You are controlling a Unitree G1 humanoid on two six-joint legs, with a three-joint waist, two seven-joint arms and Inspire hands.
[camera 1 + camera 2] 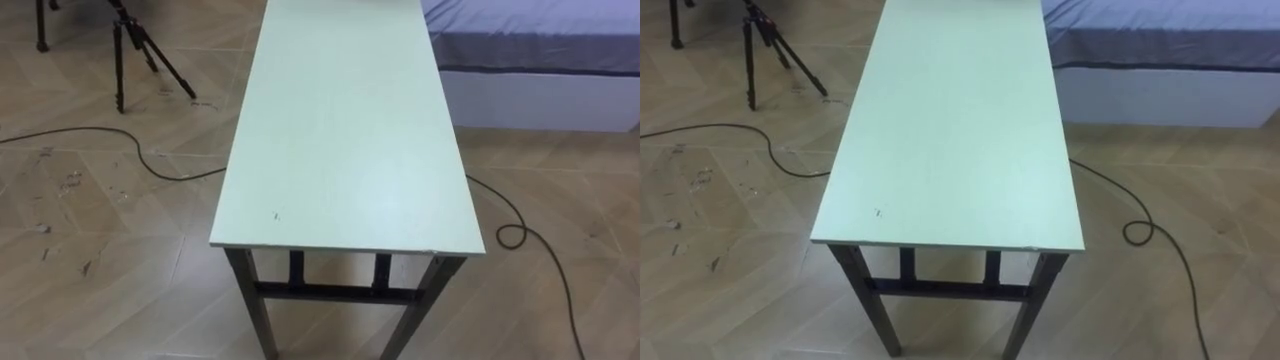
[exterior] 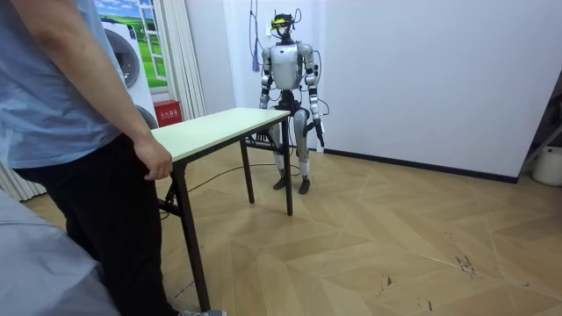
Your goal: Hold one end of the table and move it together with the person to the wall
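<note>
Room view: long pale-green rectangular table with dark metal legs sat centre-left, looked unlifted. Person's hand was at its near end. Robot's left hand and right hand: both open.

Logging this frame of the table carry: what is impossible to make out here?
Far end of the long pale-green table with dark metal legs: cut off by the eye views' top edge.
Person's hand at the table's other end: the room view leaves unclear whether it grips the edge.
</note>
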